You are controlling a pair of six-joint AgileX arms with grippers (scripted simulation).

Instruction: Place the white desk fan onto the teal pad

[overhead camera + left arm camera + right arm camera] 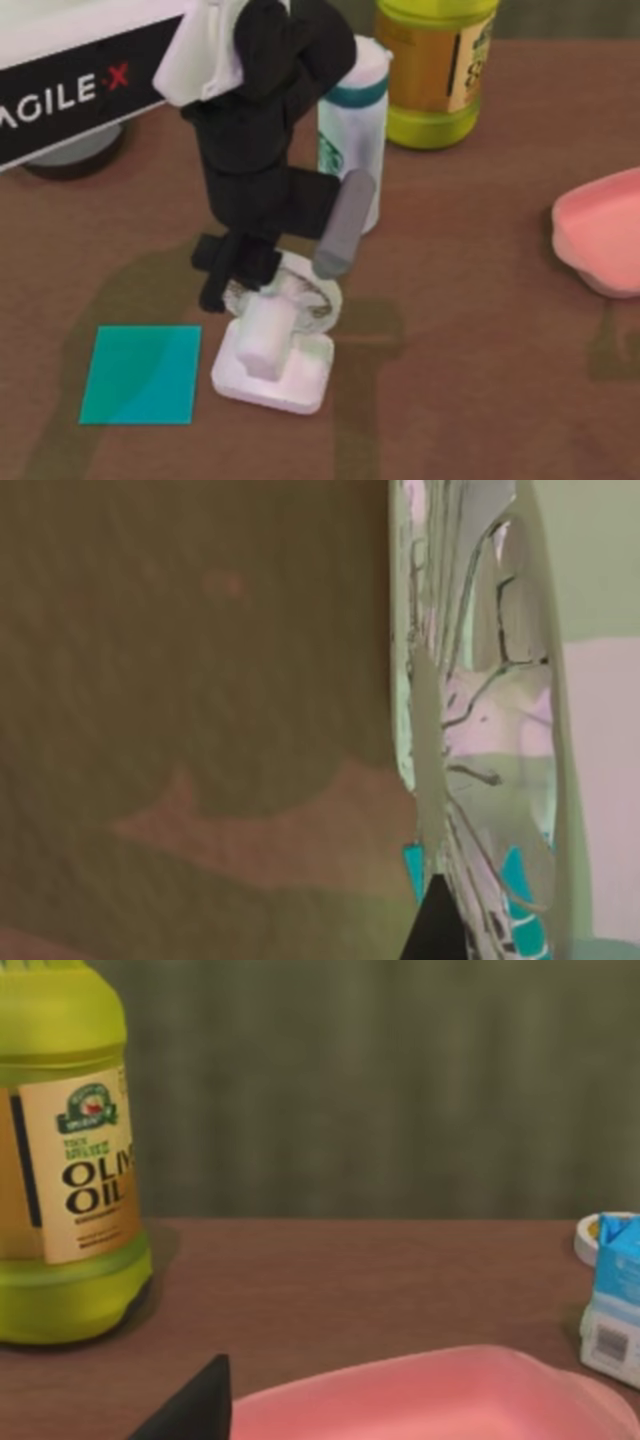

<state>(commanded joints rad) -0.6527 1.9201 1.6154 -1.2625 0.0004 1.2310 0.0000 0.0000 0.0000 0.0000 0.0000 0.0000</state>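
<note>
AgileX left gripper point(262, 282) clamps grilled head of small white plastic desk fan point(272, 345), upright on rounded square base beside flat teal square pad point(141, 374); right arm off-frame.

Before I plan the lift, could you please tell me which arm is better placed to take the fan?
Left. Its gripper is down at the small white plastic desk fan, beside the thin teal square pad. The right arm is off by the pink tub.

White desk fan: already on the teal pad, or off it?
Off. The white desk fan stands on bare table beside the teal pad, left tool at its head.
</note>
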